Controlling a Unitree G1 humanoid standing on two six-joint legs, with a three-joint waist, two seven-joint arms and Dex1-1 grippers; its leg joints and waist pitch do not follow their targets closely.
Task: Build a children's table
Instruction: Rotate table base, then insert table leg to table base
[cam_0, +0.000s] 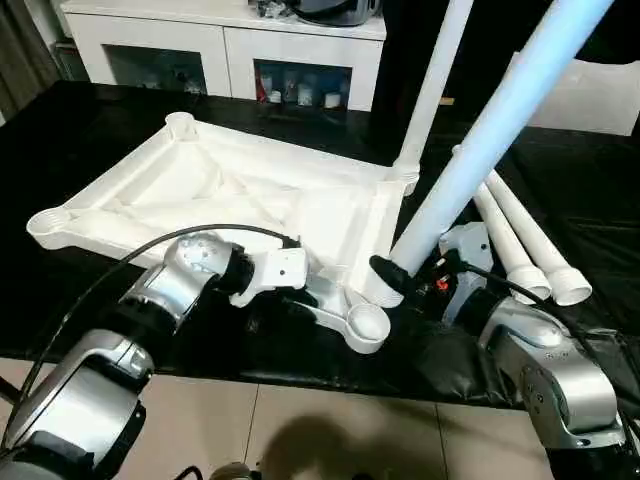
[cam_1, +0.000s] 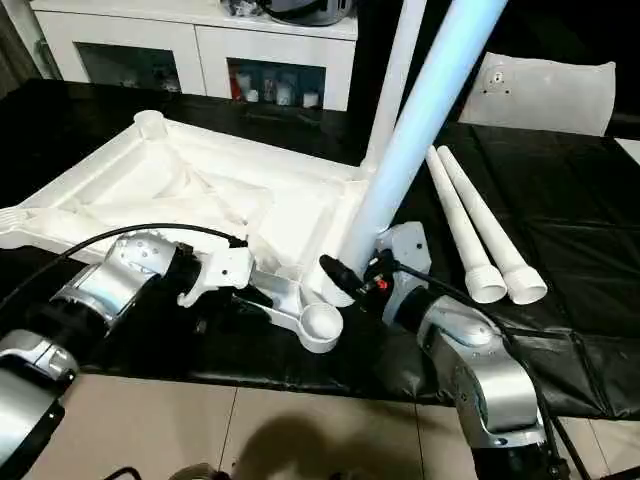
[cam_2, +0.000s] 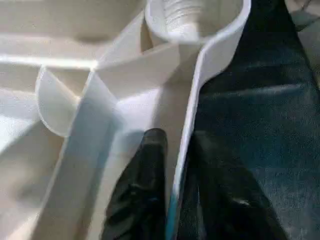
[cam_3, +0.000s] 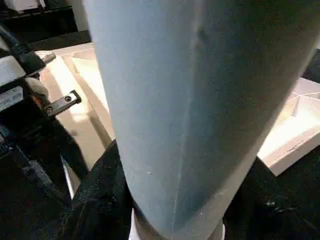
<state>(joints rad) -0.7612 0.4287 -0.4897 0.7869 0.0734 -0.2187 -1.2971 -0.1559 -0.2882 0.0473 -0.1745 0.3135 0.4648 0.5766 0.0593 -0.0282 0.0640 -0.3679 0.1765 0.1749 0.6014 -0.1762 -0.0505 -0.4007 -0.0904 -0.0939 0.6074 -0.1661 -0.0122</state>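
In the middle of the frame the tabletop (cam_0: 230, 190) lies upside down. Your left gripper (cam_2: 172, 200) pinches its thin, stiff rim; hold near the corner socket (cam_0: 366, 325). Your right gripper (cam_0: 392, 275) clamps the light, smooth leg (cam_0: 490, 140) low.

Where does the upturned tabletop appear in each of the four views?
Left eye view: tabletop at centre-left, underside up.
Right eye view: centre-left again.
Left wrist view: its rim and ribs, close up.
Right wrist view: behind the tilted leg, on both sides.
Landmark: that leg, held by the right gripper at the tabletop's near right corner.
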